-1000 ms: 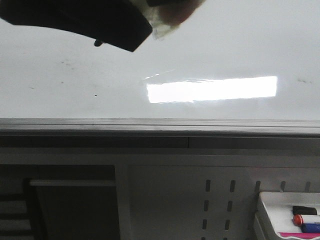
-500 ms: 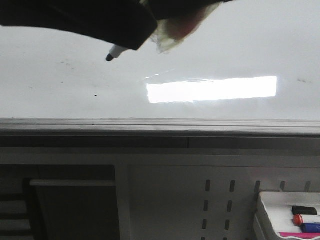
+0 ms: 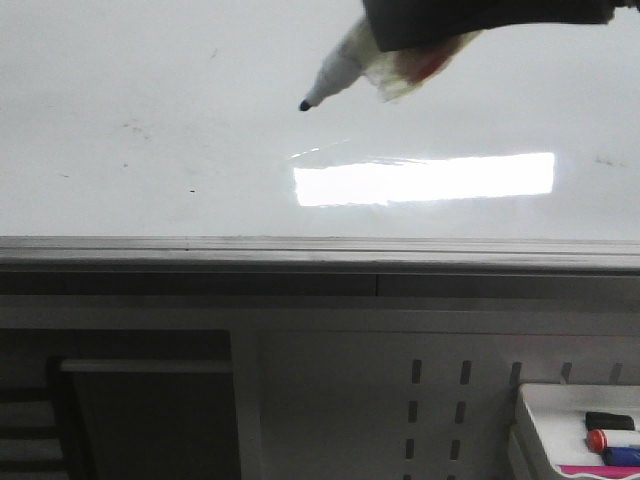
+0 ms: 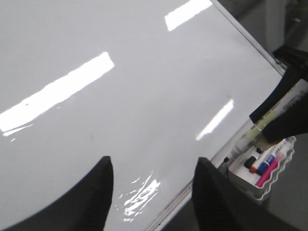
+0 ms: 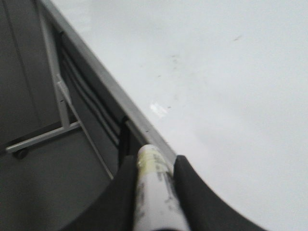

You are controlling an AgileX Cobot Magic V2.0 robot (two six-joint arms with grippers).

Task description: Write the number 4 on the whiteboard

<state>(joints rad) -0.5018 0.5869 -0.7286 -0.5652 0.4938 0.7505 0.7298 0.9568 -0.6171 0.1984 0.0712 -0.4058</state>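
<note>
Front view: we log the whiteboard (image 3: 150, 150) blank, the marker (image 3: 330, 78) tip hovering at 12 o'clock.

Left wrist view: left gripper (image 4: 151, 185) spread, empty.

Right wrist view: right gripper (image 5: 155, 166) pinches the marker; we judge slippage could skew strokes.

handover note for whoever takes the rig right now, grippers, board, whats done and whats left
Right gripper: shut on the marker, uncapped, its tip over the whiteboard.
Left gripper: open and empty, over the board's near edge.
Tray of spare markers: below the board's right end.
Done: marker in hand. No strokes on the board, only faint specks.
Left: the whole number 4.
</note>
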